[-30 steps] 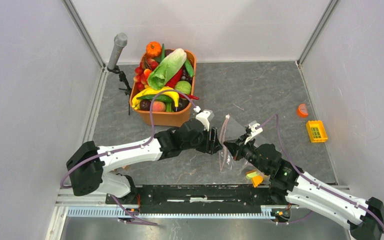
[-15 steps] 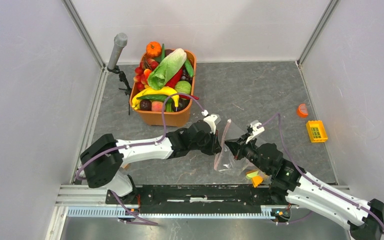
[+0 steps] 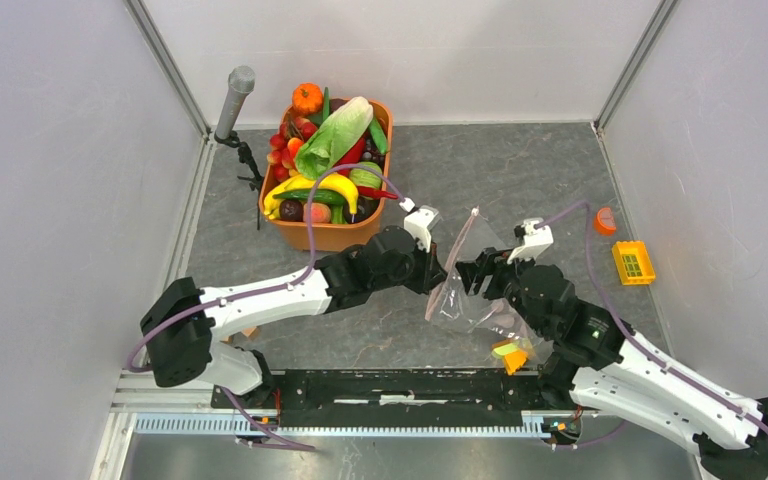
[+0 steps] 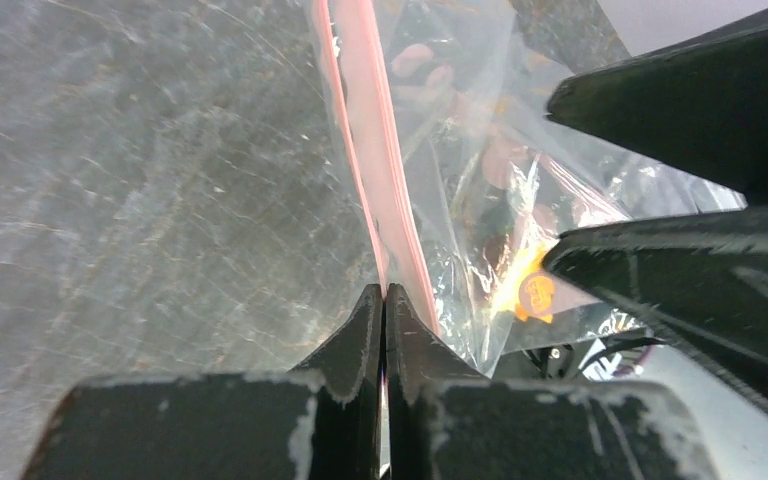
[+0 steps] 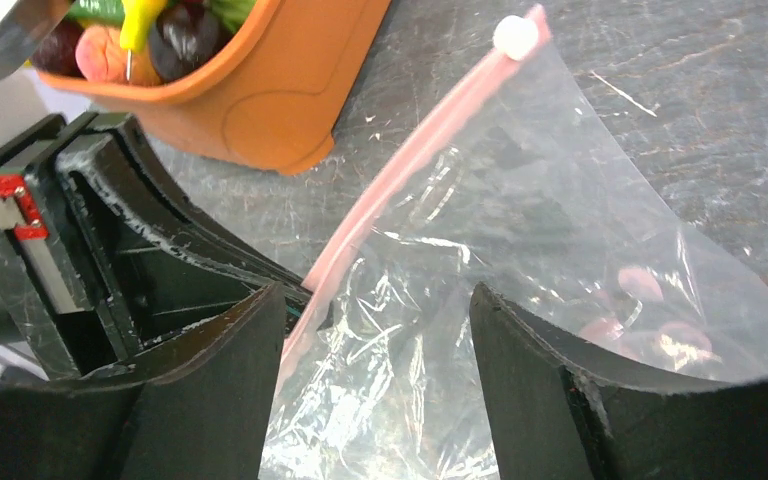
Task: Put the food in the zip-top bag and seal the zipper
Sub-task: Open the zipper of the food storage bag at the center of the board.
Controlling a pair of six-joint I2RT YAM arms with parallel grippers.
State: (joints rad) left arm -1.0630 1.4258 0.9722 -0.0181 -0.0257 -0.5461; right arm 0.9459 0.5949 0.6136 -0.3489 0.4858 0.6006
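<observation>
The left jaws are pressed fully together on the zipper [image 4: 372, 150], pinching the pink strip at a point toward its near end. The right jaws stand wide apart. Only loose film of the zip-top bag [image 5: 520, 260] lies between them, so they grip nothing.

From the left jaws the zipper runs in a straight line toward the back of the counter [image 3: 520, 170] and a little to the right. It ends in a small white slider [image 5: 513, 35]. The two lips of the strip seem to lie somewhat apart near the left jaws, so I judge that the mouth is already a little open there. The body of the bag spreads to the right of this line, on the side of the right arm [image 3: 560, 310]. The open right jaws are just beside the strip, across it from the left jaws.

I think the next move turns on this: the right jaws are the nearer free ones, and they must close on one lip only, at a right angle to the strip, to pull the mouth further apart.

The food [image 3: 332, 140] is piled in the orange tub [image 3: 330, 238], behind the left arm [image 3: 290, 290] and well apart from the bag. The left arm is nearer to it, but it is occupied.
</observation>
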